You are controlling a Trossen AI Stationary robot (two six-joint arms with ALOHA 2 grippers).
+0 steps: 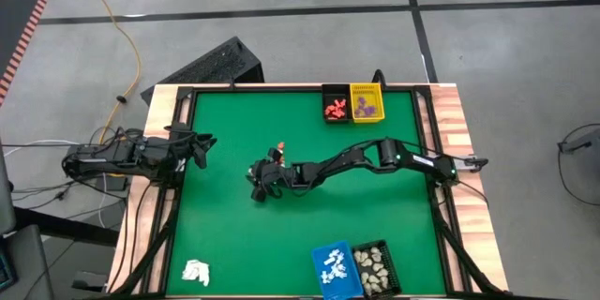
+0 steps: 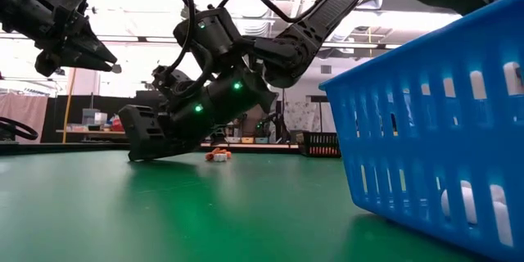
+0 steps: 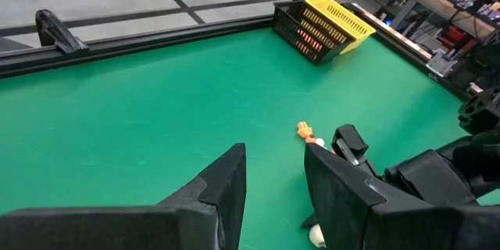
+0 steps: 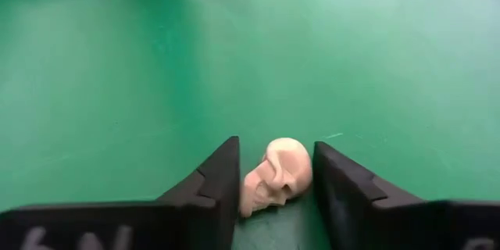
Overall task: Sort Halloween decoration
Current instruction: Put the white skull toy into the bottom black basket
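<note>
Sorting looks nearly finished — four baskets filled; right gripper [image 4: 275, 173] closing on a cream skull [image 4: 277, 174], an orange piece [image 3: 305, 131] left; left gripper [image 3: 273, 187] released, idle.

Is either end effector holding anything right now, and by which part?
The right end effector brackets a cream skull at its sides; a firm hold cannot be told.

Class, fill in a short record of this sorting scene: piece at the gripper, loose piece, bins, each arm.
Piece at gripper: cream skull on the green mat, between the right gripper fingers, sides close to both
Loose piece: orange figure near the right gripper
Bins: black and yellow at one edge; blue and black opposite
Left gripper: raised at table's left side, fingers apart, empty
</note>
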